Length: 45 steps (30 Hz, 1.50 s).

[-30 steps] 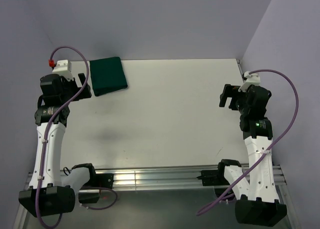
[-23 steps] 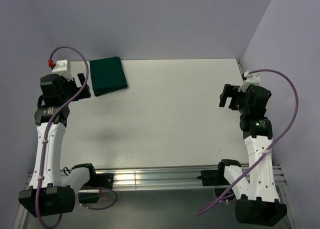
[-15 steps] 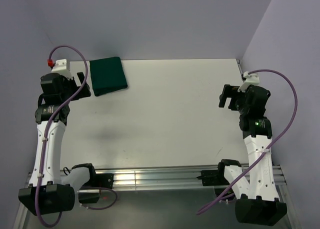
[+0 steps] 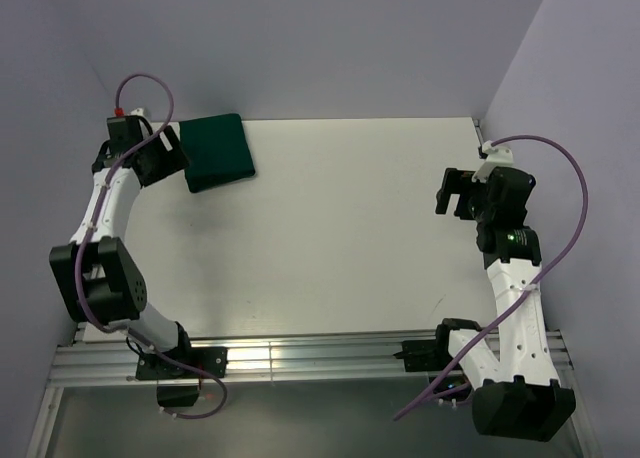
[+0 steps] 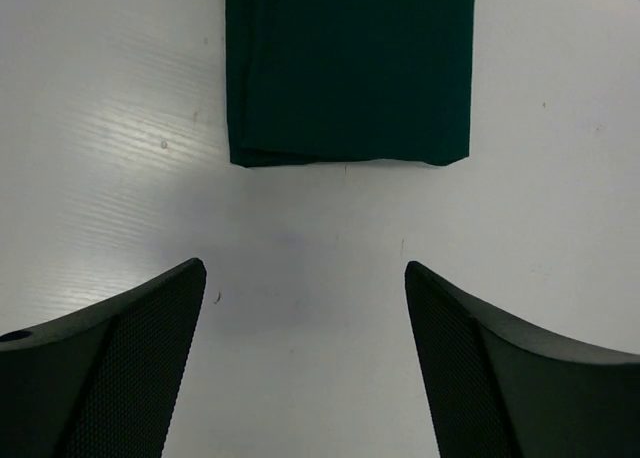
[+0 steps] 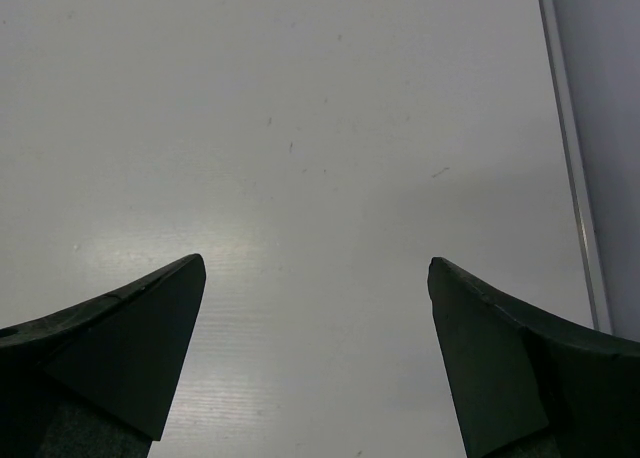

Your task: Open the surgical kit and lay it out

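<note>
My left gripper [image 5: 305, 268] has reached the table's [image 4: 350, 238] far-left corner, jaws apart before the still-folded surgical kit [image 5: 348, 68]. The right gripper [image 6: 315, 263] is also apart. Next: pinch a fold.

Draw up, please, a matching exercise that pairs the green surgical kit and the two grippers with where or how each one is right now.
Things:
1. surgical kit
2. left gripper
3. right gripper

Places and states:
A. open, over a bare part of the table near its right edge
B. open, pointed at the kit but not touching it
C. folded shut, at the far left corner

Pairs: 1-C; 2-B; 3-A
</note>
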Tool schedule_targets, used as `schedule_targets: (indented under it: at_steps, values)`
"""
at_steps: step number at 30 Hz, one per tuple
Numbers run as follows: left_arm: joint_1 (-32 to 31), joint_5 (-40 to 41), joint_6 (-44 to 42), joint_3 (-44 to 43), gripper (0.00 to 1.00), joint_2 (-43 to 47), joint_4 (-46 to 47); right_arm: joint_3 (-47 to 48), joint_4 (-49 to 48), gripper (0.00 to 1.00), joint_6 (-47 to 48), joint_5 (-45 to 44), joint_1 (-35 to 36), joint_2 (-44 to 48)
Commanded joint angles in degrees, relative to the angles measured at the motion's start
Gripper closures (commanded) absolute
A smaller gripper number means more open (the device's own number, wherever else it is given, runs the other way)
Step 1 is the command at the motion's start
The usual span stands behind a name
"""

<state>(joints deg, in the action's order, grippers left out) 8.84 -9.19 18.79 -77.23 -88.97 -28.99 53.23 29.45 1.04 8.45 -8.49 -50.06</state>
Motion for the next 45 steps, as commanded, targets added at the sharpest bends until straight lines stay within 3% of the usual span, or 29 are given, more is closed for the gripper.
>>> schedule_targets:
  at_steps: [1,5,13,23,28,32,33,37,40,41,45]
  values:
    - [0.6,-5.0,4.9,-3.3,0.16,-4.3,3.8,0.3,-2.4,0.0,-0.4,0.0,0.3,-0.4]
    - [0.6,-8.2,7.1,-2.3,0.21,-10.2,7.6,0.5,-2.5,0.0,-0.3,0.2,0.3,-1.4]
    - [1.4,-6.3,9.6,-1.2,0.22,-16.2,14.9,1.3,-2.4,0.0,-0.5,0.8,0.3,-3.3]
    - [2.4,-4.6,8.6,-6.1,0.2,-25.2,16.6,1.9,-2.4,0.0,-0.9,1.6,0.3,-4.4]
    - [3.6,-9.5,6.8,-6.2,0.23,-28.0,21.2,2.3,-2.1,0.0,-0.6,1.3,0.3,-4.4]
    - [4.7,-14.8,6.7,-6.5,0.35,-30.2,22.4,2.6,-1.8,0.0,-0.3,1.3,0.3,-4.5]
    - [4.8,-17.1,6.5,-6.6,0.44,-30.5,22.4,2.8,-1.6,0.0,-0.3,1.3,0.3,-4.6]
    - [5.5,-19.5,6.5,-5.2,0.61,-30.5,22.8,3.2,-1.4,0.0,-0.7,1.9,0.3,-5.0]
    - [5.7,-21.2,5.7,-4.3,0.8,-30.6,22.6,3.5,-1.4,0.0,-0.9,2.5,0.3,-5.0]
    - [5.7,-21.6,4.9,-4.7,0.99,-30.8,21.5,3.6,-1.3,0.0,-0.9,2.7,0.3,-5.1]
    - [5.8,-21.9,2.6,-3.5,1.0,-29.9,19.8,2.7,-2.0,0.0,-0.9,4.4,0.3,-3.4]
